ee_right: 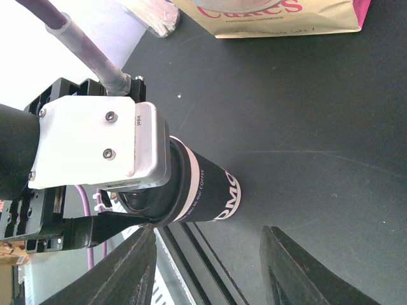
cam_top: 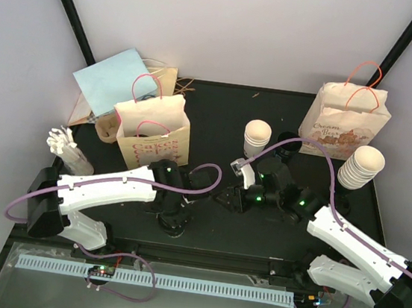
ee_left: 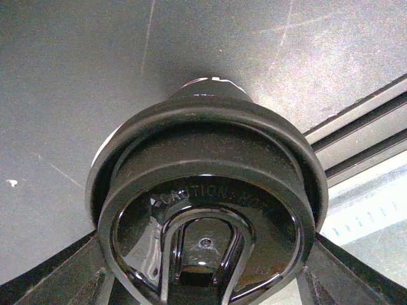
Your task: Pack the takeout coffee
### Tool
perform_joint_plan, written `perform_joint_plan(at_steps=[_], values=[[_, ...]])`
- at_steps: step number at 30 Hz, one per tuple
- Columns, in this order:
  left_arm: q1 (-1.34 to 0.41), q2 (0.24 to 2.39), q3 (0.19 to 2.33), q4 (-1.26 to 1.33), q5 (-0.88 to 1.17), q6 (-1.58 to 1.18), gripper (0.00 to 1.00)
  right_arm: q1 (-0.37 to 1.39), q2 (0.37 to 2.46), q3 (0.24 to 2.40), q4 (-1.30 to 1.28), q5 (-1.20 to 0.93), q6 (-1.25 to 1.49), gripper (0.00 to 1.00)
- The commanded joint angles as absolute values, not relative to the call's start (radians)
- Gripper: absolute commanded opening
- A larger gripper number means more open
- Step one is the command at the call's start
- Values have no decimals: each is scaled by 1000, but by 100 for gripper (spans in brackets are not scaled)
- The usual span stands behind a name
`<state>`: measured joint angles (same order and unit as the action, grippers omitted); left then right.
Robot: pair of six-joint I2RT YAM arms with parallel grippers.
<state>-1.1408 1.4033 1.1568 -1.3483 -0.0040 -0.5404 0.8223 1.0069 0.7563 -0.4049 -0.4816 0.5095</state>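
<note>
The top external camera sits high behind both arm bases and looks down over the whole black table (cam_top: pixel 225 119) from well back. The left wrist camera points almost straight down, so close that the black-lidded cup (ee_left: pixel 206 190) fills its frame. The right wrist camera looks steeply down at the table and that same cup, and it shares the cup and the paper bag (ee_right: pixel 273 16) with the overhead view.

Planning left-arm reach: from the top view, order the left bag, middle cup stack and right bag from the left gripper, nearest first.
1. left bag, just behind the left gripper.
2. middle cup stack, rear centre.
3. right bag, far right rear.
</note>
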Motion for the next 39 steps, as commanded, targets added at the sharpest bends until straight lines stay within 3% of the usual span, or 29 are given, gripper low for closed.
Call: perform_joint_plan(at_steps=[1,17,25,39], values=[[-1148,1434,1155,-1352,-17,-546,73,819,993,744,-394,-495,499,47],[-1148,1441,1201,-1391,-64,-551,79,819,992,750,-397,-499,497,47],[-1150,1433,1224,-1416,-78,-553,95,819,1001,752,-390,-505,497,47],[-1152,1393,1285,-1448,-95,-563,99,819,1025,755,-387,-512,491,47]])
